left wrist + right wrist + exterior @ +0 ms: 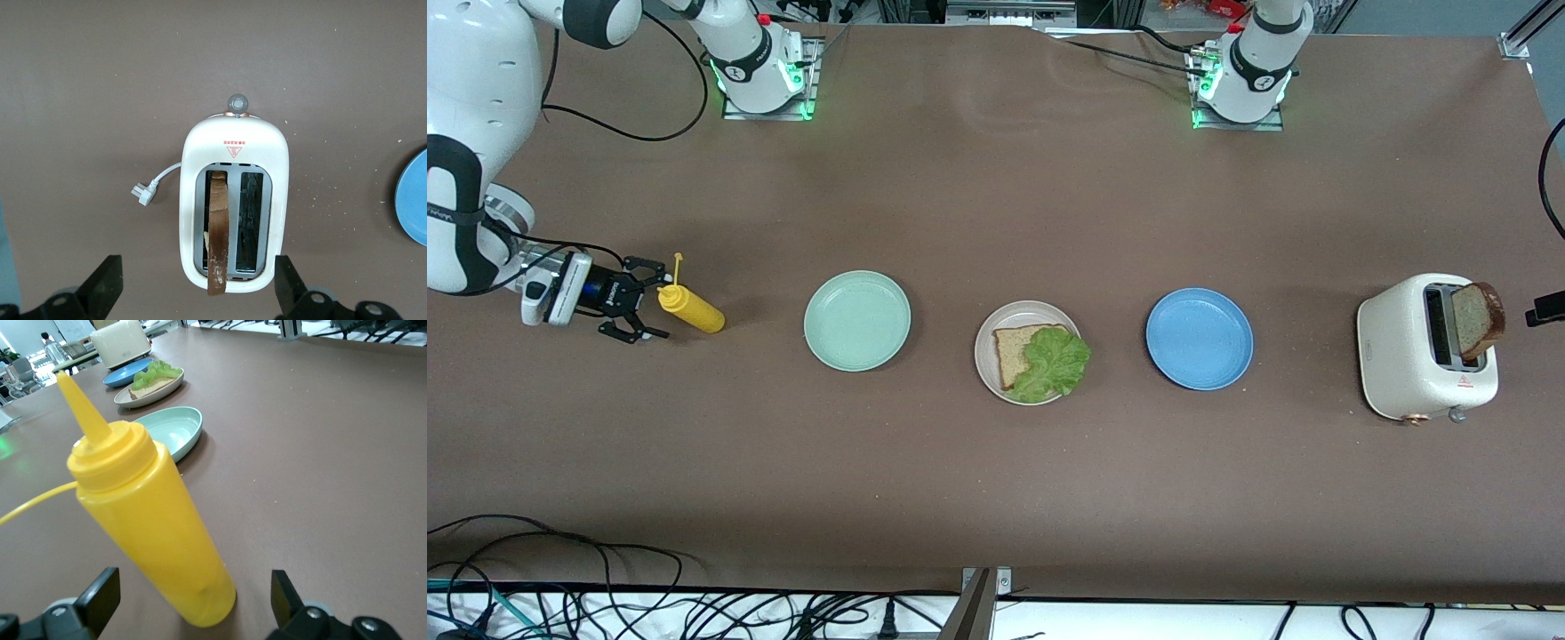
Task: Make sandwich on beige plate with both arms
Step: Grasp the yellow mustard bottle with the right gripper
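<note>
The wide-open right end effector (639, 311) flanks the yellow plastic squeeze bottle (691, 308); the wide-open left end effector (197, 283) hovers over the cream toaster (233, 200).

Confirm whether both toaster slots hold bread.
No: in the left wrist view only one slot of the toaster holds a bread slice; the other slot is empty.

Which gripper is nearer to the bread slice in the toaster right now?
Left. The left gripper hangs open directly over the toaster, with the bread slice between its fingers' line. The right gripper is open at the yellow squeeze bottle, at the right arm's end of the table.
</note>
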